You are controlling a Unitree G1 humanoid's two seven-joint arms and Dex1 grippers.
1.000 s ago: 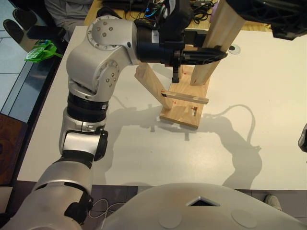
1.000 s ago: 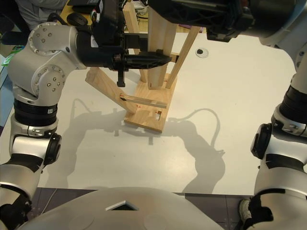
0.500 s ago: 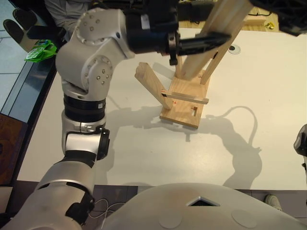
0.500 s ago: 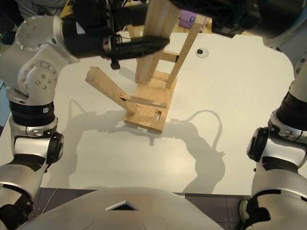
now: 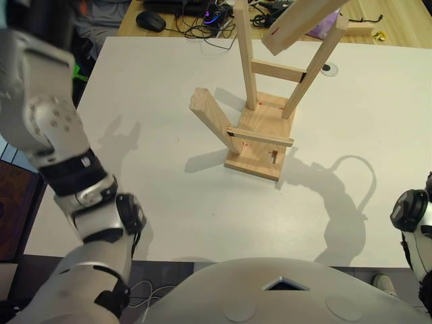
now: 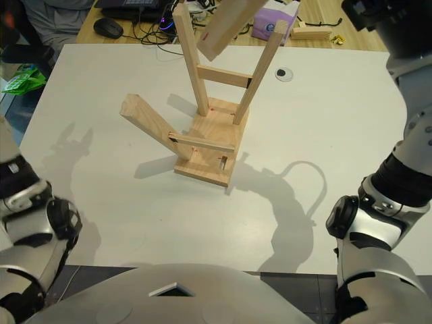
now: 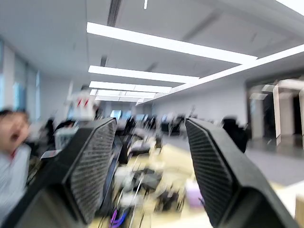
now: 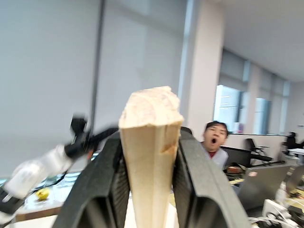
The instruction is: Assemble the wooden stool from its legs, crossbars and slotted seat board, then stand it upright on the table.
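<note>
No legible text or numbers, tiny red marks [image 5: 245,144] on seat board [image 5: 256,160], unreadable

table [image 5: 169,189]: white | stool [image 5: 253,160]: pale wood | leg [image 8: 149,142]: pale wood | left hand [image 7: 149,142]: black, ribbed pads [image 7: 95,166]

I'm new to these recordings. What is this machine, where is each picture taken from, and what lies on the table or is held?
This is a humanoid robot with two arms, each ending in a two-finger gripper. Two pictures look down from its head; two come from wrist cameras. On the white table lies the seat board, with two legs upright on it, joined by a crossbar. A third leg leans out to the robot's left, carrying a second crossbar. The right gripper is shut on a fourth leg, held above them. The left gripper is open and empty, pointing at the ceiling.
</note>
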